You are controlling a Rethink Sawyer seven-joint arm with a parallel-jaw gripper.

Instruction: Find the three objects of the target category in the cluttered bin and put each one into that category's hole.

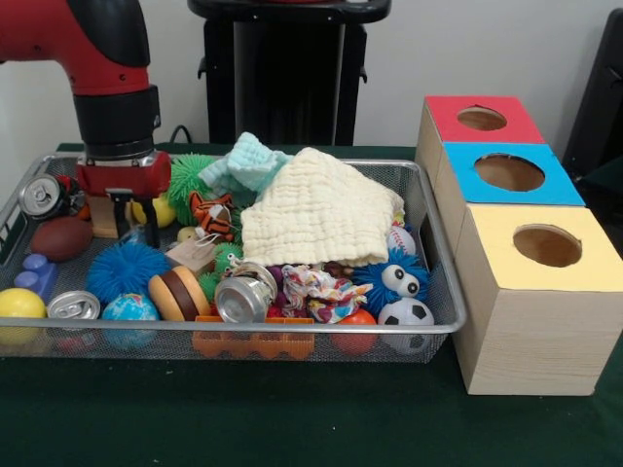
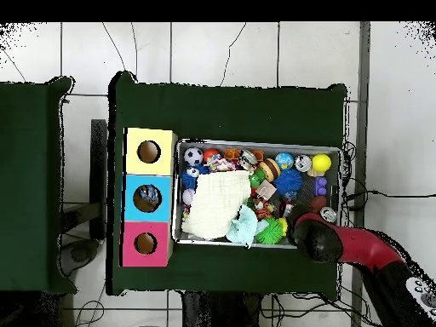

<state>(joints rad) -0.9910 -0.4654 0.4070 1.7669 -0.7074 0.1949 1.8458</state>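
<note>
Searching appears to be the step in hand: the gripper (image 1: 133,216) is lowered into the cluttered bin (image 1: 443,282) at the end farthest from the row of boxes, its dark jaws seen slightly parted among the toys with nothing clearly held between them. The bin rests on the green counter (image 1: 292,418), just beside the yellow box (image 1: 540,302), with the blue box (image 1: 506,175) and the red box (image 1: 477,122) ranged behind it. No see-through bottle can be made out for certain; a clear shape just beside the jaws may be one, but that cannot be told. A cream cloth (image 1: 316,219) is spread over the middle of the bin, and silver cans (image 1: 243,297) lie near its front rim. Next, a bottle would probably have to be uncovered and gripped cleanly, perhaps by the cloth being shifted.
</note>
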